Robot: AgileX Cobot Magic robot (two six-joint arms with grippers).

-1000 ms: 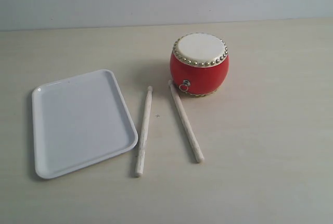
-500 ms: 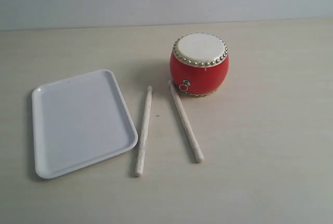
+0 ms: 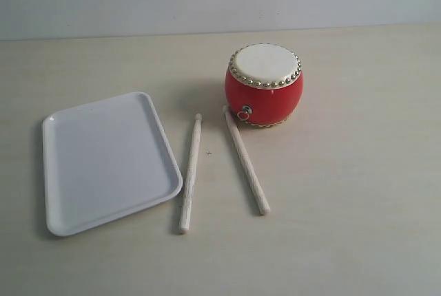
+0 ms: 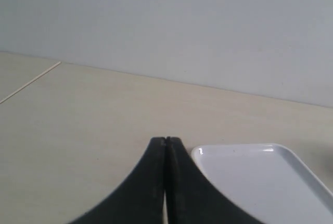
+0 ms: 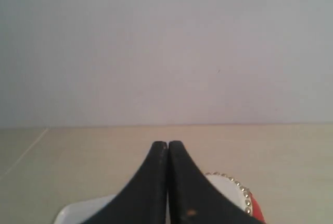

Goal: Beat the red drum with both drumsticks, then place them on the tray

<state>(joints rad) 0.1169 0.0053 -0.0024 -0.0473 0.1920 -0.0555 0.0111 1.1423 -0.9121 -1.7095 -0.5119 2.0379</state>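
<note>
**Exterior view.**
- Red drum [image 3: 263, 86]: upright with its cream skin up, in the upper centre-right of the frame, standing on the pale table [image 3: 358, 199].
- Tray [image 3: 103, 162]: white and flat on the table, in the left half of the frame, with its long sides running slightly aslant.
- First drumstick [image 3: 190, 172]: lies flat at centre-left, just beside the tray's right rim. Whether it touches the rim near the lower corner cannot be told.
- Second drumstick [image 3: 244, 160]: lies flat at centre and angled. Its upper tip is close against the drum's lower-left base, and contact cannot be told.
- The two sticks are nearest each other at their upper ends and spread apart toward the bottom of the frame.

**Left wrist view.**
- Left gripper [image 4: 165, 139]: the two dark fingers are pressed together along their length and hold nothing.
- A rounded corner of the tray [image 4: 260, 177] lies on the table [image 4: 78, 130] just beyond and to one side of the fingertips.
- A plain wall [image 4: 166, 26] stands behind.

**Right wrist view.**
- Right gripper [image 5: 167, 143]: the fingers are closed flush against each other and hold nothing.
- Behind them, part of the red drum [image 5: 234, 188] shows its skin, its studs and a sliver of red.
- A corner of the tray [image 5: 83, 212] shows on the fingers' other side.
</note>
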